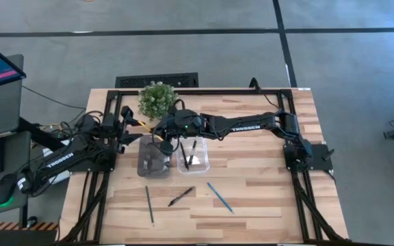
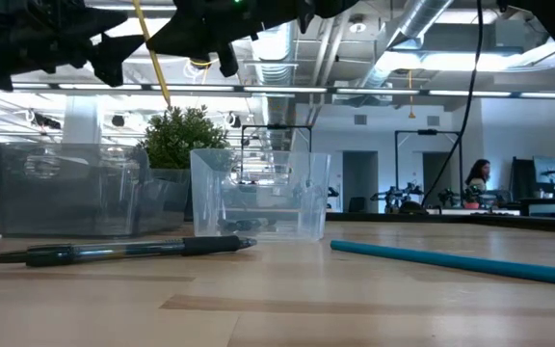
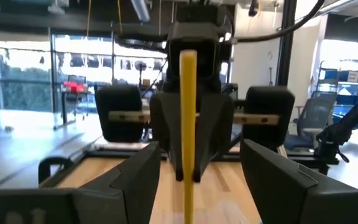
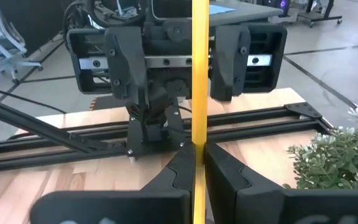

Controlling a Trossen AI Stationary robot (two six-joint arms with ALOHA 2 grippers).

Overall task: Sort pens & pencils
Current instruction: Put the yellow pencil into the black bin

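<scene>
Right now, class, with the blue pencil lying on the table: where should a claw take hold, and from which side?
Grip the blue pencil at its middle, coming straight down from above. It lies flat and slanted on the table, so turn the claw across its thin shaft. The right claw is busy holding the yellow pencil.

Table (image 1: pixel 252 198): pale wood, matt. 2 bins (image 1: pixel 193 156): clear glossy plastic.

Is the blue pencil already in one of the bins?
No, the blue pencil lies on the bare table, outside both bins.
</scene>
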